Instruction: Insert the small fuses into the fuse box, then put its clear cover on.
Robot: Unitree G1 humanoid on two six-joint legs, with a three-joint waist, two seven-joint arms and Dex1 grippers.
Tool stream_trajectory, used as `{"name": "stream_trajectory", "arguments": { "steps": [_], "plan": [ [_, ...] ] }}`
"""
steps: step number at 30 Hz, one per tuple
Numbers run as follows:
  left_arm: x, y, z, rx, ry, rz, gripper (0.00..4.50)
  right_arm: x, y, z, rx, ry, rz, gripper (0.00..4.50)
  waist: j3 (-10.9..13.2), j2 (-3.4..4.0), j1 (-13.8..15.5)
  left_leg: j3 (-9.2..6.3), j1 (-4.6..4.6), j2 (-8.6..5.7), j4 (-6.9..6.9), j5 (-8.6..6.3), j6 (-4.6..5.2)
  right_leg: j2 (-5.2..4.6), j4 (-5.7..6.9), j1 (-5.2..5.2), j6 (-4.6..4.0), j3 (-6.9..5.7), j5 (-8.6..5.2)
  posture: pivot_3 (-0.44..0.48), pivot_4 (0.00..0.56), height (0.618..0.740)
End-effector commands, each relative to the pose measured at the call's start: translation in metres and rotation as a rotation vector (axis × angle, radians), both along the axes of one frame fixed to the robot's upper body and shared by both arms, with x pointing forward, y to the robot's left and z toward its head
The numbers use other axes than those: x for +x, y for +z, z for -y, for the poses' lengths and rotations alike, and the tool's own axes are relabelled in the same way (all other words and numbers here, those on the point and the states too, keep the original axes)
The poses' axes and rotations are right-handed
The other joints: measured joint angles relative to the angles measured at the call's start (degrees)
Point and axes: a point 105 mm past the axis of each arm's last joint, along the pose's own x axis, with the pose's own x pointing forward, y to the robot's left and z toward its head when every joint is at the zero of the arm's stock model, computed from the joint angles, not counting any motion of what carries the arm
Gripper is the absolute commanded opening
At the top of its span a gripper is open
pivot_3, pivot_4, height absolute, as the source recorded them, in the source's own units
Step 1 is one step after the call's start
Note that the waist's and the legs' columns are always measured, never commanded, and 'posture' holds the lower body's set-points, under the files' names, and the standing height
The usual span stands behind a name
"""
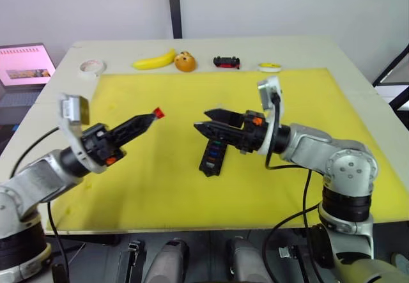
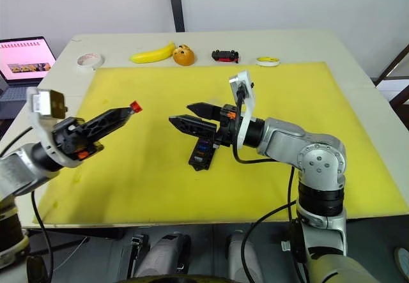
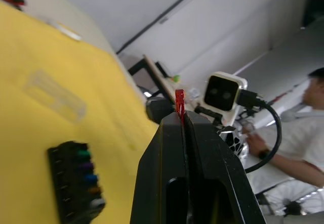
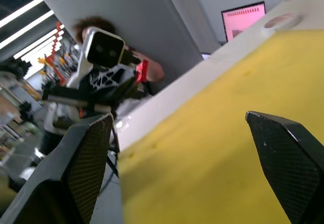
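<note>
Several fuses already sit in the fuse box [image 1: 212, 157] — left gripper [image 1: 153, 116] jaws pinch the red fuse [image 1: 158, 112], right gripper [image 1: 209, 120] jaws gape empty, clear cover [image 3: 54, 95] not yet on

A red fuse [image 1: 158, 112] sits in the black left tool [image 1: 148, 121]. The black fuse box [image 1: 212, 158] shows green, purple, blue and orange-brown fuses. The mat [image 1: 166, 187] is bright yellow on a pale beige worktop [image 1: 332, 50]. The right tool [image 1: 206, 120] is black, with a mesh pattern on its fingers [image 4: 88, 158]. The clear cover [image 3: 54, 95] looks nearly colourless.
</note>
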Motion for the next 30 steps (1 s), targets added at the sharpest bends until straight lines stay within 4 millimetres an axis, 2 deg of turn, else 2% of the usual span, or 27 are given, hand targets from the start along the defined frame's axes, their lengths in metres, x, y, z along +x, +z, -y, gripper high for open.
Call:
{"name": "stream_trajectory", "arguments": {
  "steps": [1, 6, 10, 12, 30],
  "plan": [
    [0.003, 0.008, 0.012, -0.029, -0.026, 0.017, 0.04, -0.003, 0.01, -0.005, 0.032, 0.01, 0.011, 4.5, 0.0, 0.0, -0.03, 0.0, 0.0, 0.0, -0.01, 0.0, 0.0, 0.01, 0.0, 0.0, 0.0, 0.0, 0.0, 0.0, 0.15, 0.74],
    [0.011, 0.007, 0.03, -0.063, -0.101, -0.01, 0.04, 0.001, 0.015, -0.01, 0.091, -0.018, -0.033, 4.5, 0.0, 0.0, -0.07, 0.03, 0.0, 0.0, 0.0, 0.0, 0.01, 0.05, 0.01, 0.0, 0.0, -0.04, 0.0, 0.0, 0.15, 0.74],
    [0.014, 0.006, 0.036, -0.073, -0.131, -0.023, 0.04, 0.001, 0.015, -0.012, 0.091, -0.03, -0.043, 4.5, 0.0, 0.0, -0.14, 0.04, 0.0, 0.0, -0.01, -0.01, 0.02, 0.06, 0.0, -0.01, 0.0, -0.04, 0.0, 0.0, 0.15, 0.74],
    [0.015, 0.005, 0.037, -0.073, -0.14, -0.028, 0.0, 0.002, 0.016, -0.012, 0.1, -0.041, -0.048, 3.92, 0.0, 0.0, -0.14, 0.04, 0.0, 0.0, -0.01, 0.0, 0.02, 0.07, 0.0, -0.01, 0.0, -0.04, 0.0, 0.0, 0.15, 0.74],
    [0.017, 0.005, 0.037, -0.094, -0.152, -0.029, 0.0, 0.001, 0.013, -0.008, 0.097, -0.065, -0.09, 3.92, 0.0, 0.01, -0.14, 0.04, 0.0, 0.01, -0.01, -0.02, 0.04, 0.09, -0.01, -0.01, 0.0, -0.04, 0.0, 0.0, 0.15, 0.74]
  ]
}}
